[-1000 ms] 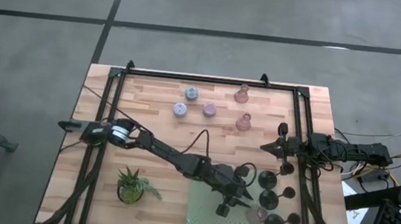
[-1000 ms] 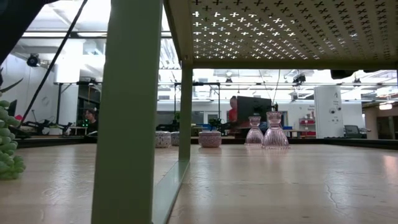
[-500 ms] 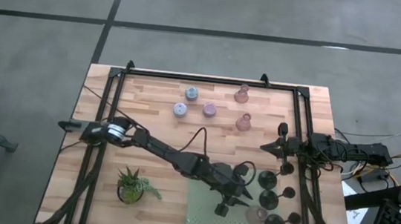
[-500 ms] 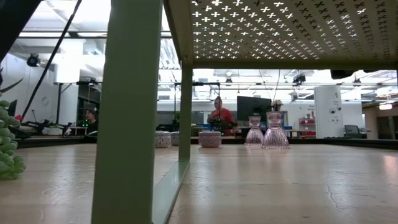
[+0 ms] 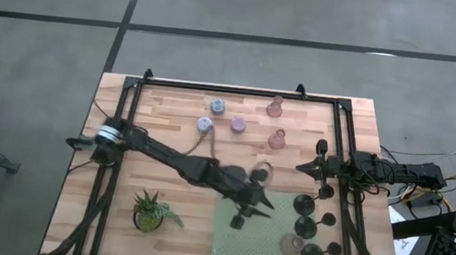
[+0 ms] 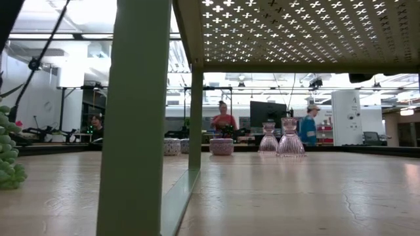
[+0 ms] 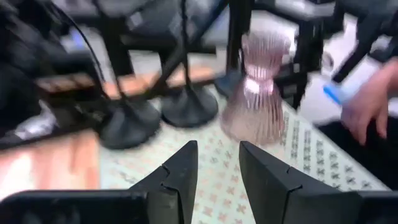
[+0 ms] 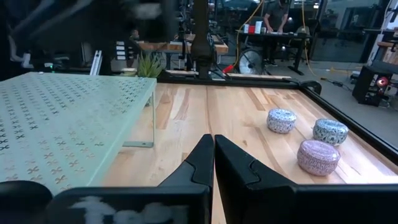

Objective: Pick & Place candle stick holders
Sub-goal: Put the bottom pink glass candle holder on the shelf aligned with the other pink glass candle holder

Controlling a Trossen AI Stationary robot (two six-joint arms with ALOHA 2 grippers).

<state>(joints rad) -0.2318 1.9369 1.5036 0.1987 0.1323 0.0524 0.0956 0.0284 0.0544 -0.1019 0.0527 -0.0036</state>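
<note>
Wooden plank table [image 5: 179, 110] carries a pale green perforated metal shelf [image 5: 242, 235]. Left gripper [image 5: 240, 218] hovers over it, fingers parted, empty — its wrist view alone shows a ribbed pink glass holder [image 7: 256, 93] and round black bases [image 7: 189, 107] close ahead. Right gripper [image 5: 302, 167] waits closed at the right rail. Farther back — lilac tins [image 8: 318, 157].
</note>
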